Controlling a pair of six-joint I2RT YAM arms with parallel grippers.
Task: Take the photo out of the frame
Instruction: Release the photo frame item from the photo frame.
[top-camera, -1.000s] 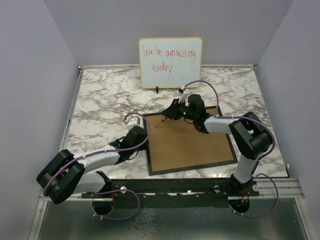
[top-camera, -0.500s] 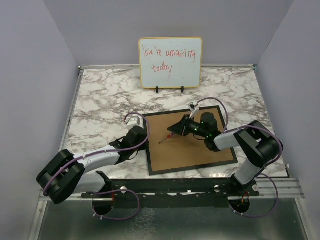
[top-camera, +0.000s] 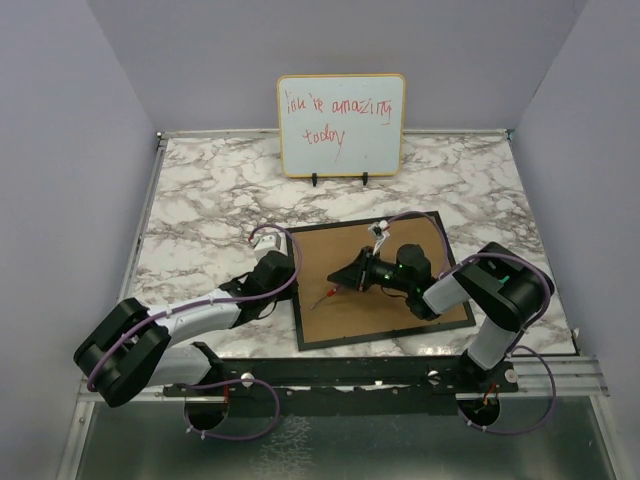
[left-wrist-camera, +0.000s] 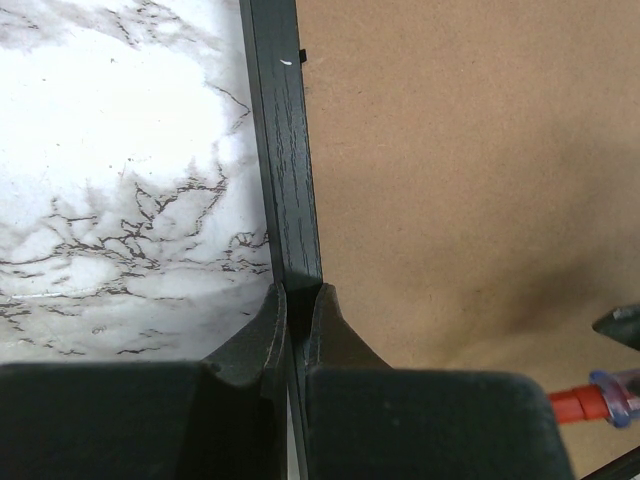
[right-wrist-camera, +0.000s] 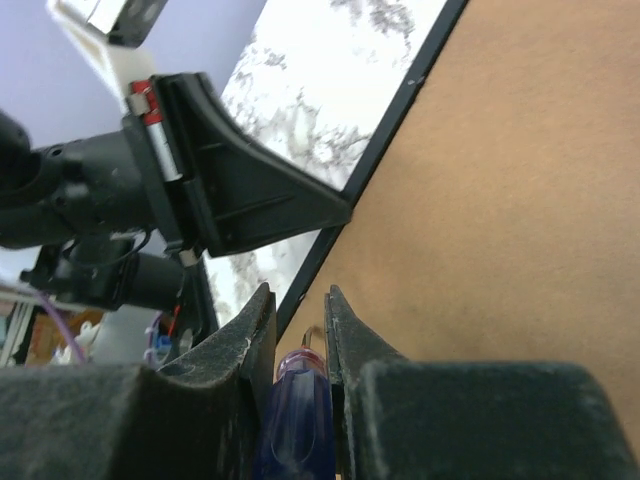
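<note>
The frame (top-camera: 382, 337) lies face down on the marble table, its brown back panel (top-camera: 350, 318) facing up. The photo is hidden under the panel. My left gripper (top-camera: 291, 277) is shut on the frame's black left edge (left-wrist-camera: 281, 150), one finger on each side of the bar. My right gripper (top-camera: 347, 281) hovers low over the panel's left part, shut on a blue-handled screwdriver (right-wrist-camera: 296, 410). The tool's metal tip (top-camera: 322, 297) points at the panel close to the left edge. In the right wrist view the left gripper's black finger (right-wrist-camera: 250, 195) sits just beyond that tip.
A wood-edged whiteboard (top-camera: 342, 124) with red handwriting stands on small feet at the back of the table. Grey walls close in the left, right and far sides. A metal rail (top-camera: 400, 372) runs along the near edge by the arm bases.
My right gripper has carried the screwdriver from the frame's far left corner toward me, lower over the panel's left part. The left gripper has stayed shut on the left edge.
</note>
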